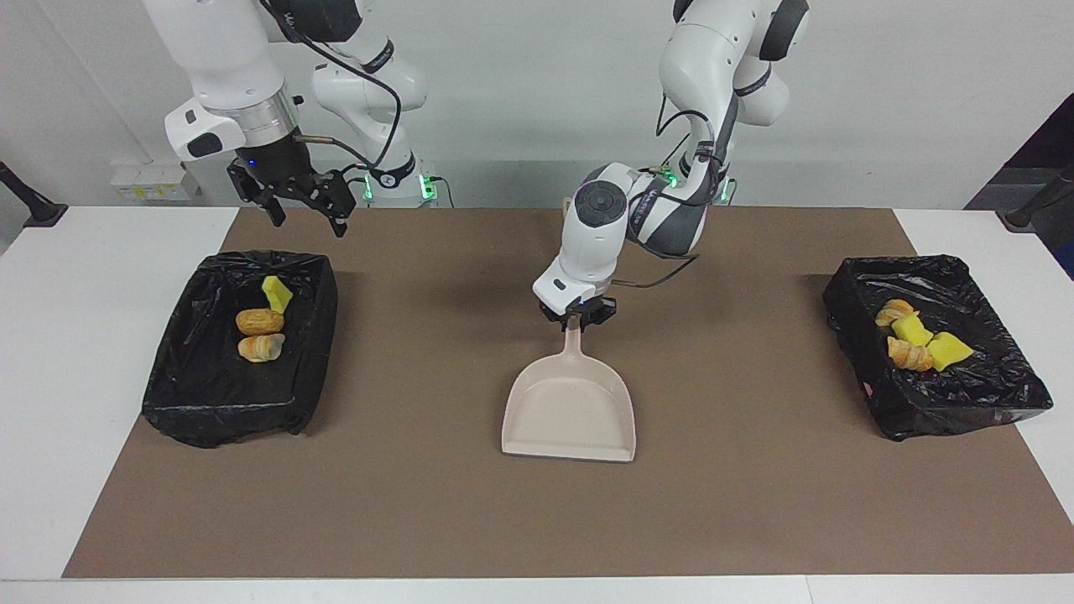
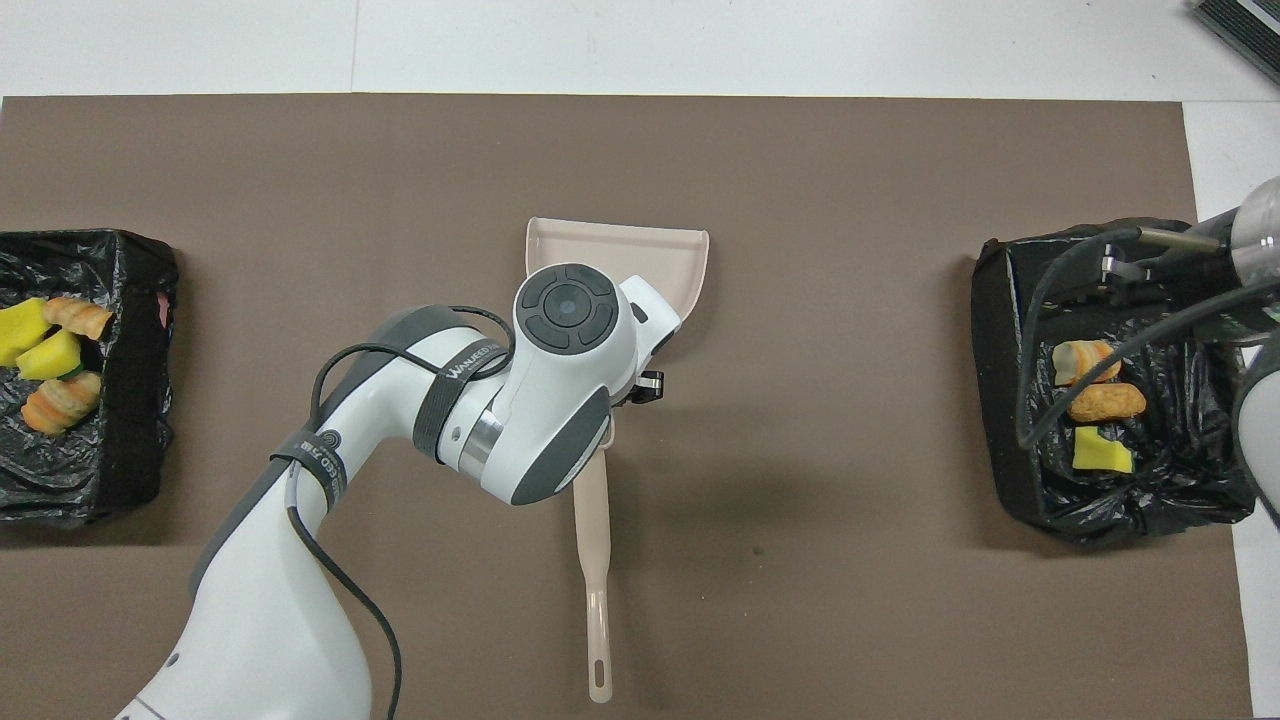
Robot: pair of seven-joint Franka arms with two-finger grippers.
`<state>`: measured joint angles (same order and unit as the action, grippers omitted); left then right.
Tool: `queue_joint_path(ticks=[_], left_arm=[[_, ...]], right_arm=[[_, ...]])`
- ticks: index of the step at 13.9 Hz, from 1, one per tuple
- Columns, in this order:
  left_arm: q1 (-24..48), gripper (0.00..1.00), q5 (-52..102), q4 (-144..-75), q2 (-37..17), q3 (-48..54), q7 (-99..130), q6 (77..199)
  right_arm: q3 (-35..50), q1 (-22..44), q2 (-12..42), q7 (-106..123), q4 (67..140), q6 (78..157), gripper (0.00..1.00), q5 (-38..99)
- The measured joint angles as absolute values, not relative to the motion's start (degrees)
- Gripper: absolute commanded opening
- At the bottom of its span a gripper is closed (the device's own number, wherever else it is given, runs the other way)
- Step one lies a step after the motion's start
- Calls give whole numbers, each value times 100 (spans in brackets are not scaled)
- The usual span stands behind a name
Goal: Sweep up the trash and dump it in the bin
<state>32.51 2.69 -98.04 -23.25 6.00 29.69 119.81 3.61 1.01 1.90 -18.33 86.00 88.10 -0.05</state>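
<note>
A beige dustpan [image 1: 570,403] lies flat and empty mid-table, its handle [image 2: 598,560] pointing toward the robots. My left gripper [image 1: 577,317] is closed on the handle next to the pan; in the overhead view the arm hides it. The trash lies in two black-lined bins. The bin [image 1: 210,419] at the right arm's end holds a yellow chunk [image 1: 277,294] and two tan lumps [image 1: 258,320]. The bin [image 1: 948,415] at the left arm's end holds several pieces [image 1: 910,344]. My right gripper [image 1: 306,220] is open and empty, high up near its bin.
A brown mat [image 1: 755,503] covers the table between the bins, with white table [image 1: 67,335] at both ends. In the overhead view the bins show at the mat's two ends [image 2: 130,400] [image 2: 1000,400]. The right arm's cables [image 2: 1100,340] hang over its bin.
</note>
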Motion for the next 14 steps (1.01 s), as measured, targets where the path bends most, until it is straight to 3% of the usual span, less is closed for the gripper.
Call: queue_joint_path(ticks=[1, 2, 7, 14], left_arm=[[3251, 25, 280, -9810, -2324, 598, 2969, 11988], [3251, 99, 285, -9816, -2321, 596, 2969, 11995], [3189, 100, 293, -9815, -2242, 486, 3001, 12038], [2196, 100, 287, -9833, -1744, 397, 2918, 11817]], right_arm=[[361, 101, 190, -1833, 8600, 8810, 100, -5], [361, 101, 190, -1833, 8600, 8810, 100, -5], [361, 101, 190, -1833, 8600, 8810, 100, -5], [361, 101, 190, -1833, 8600, 8810, 100, -5]])
